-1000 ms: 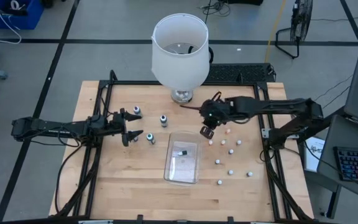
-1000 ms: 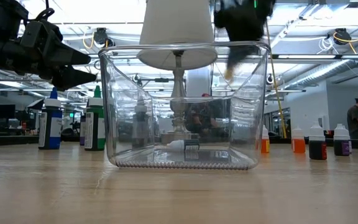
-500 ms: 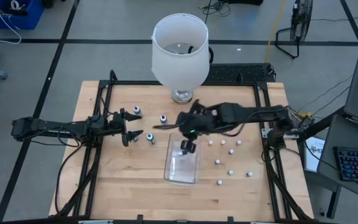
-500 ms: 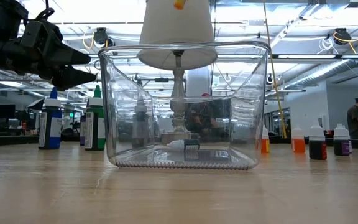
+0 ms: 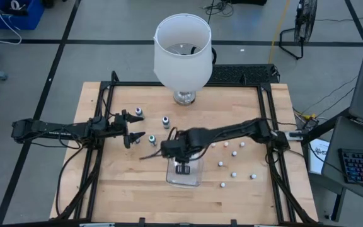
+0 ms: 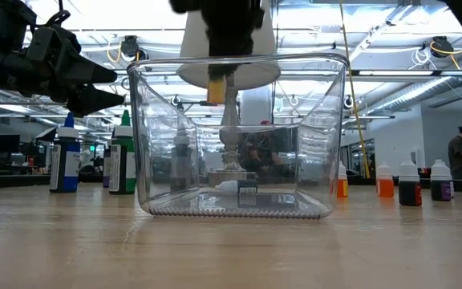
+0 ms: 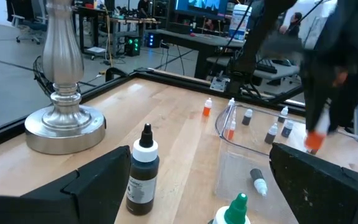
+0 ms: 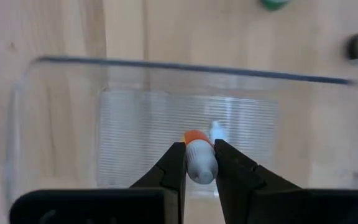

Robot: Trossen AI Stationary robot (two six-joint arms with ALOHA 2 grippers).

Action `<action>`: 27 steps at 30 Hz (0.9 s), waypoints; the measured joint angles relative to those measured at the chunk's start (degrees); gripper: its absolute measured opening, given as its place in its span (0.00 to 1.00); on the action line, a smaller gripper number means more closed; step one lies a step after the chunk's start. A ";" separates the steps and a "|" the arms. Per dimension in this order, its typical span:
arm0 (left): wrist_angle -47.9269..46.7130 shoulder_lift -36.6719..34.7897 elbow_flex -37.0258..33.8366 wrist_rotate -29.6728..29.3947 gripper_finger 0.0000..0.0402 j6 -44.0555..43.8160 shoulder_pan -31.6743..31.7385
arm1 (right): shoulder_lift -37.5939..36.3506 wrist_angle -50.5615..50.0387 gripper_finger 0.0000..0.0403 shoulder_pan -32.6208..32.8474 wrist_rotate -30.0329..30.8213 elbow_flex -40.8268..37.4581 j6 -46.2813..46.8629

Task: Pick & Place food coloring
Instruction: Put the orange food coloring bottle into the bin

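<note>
My right gripper [image 5: 183, 168] hangs over the clear tray [image 5: 196, 181], shut on an orange food coloring bottle [image 6: 215, 87], which also shows as an orange bottle [image 7: 314, 142] in the left wrist view. One dark bottle with a white cap [image 6: 236, 187] lies on its side on the tray floor. Several more small bottles [image 5: 234, 153] stand on the table right of the tray. At the table's left side my left gripper [image 5: 138, 126] stands open and level, with a green-capped bottle [image 7: 235, 209] and a dark bottle [image 7: 143, 171] standing before it. My right gripper pinches the bottle's whitish cap end [image 8: 199, 167] between its two fingers [image 8: 174, 163]. The fingers come from above, pointing steeply down. The orange body [image 8: 194, 136] hangs below them, clear of the tray and above its rim.
A big white lampshade [image 5: 181, 49] on a metal base [image 7: 64, 124] stands at the table's far middle. Four dark bottles [image 5: 166, 120] stand left of the tray. A black frame [image 5: 99, 107] runs along the table's edges.
My right gripper has carried the orange bottle from right of the tray toward the table's left and near edges, sinking a little and rolling, and now stands over the tray. It has stayed shut on the bottle.
</note>
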 joint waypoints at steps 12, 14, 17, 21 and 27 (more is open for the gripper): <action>-0.01 -0.01 -0.02 -0.01 0.94 -0.02 -0.02 | 2.67 6.94 0.12 1.46 -0.96 -12.20 -1.40; 0.01 -0.01 0.00 0.00 0.94 -0.02 -0.01 | 2.67 7.08 0.12 1.40 -0.96 -13.53 -1.40; -0.01 0.00 -0.01 -0.01 0.94 -0.01 0.00 | 2.66 7.98 0.12 0.94 -0.95 -15.37 -1.66; -0.01 0.01 0.00 0.01 0.94 -0.02 -0.02 | 2.38 9.15 0.12 -0.06 -0.75 -16.72 -1.66; -0.01 0.00 0.00 -0.01 0.94 0.00 0.01 | 2.40 9.99 0.12 -1.57 3.01 -16.82 -1.56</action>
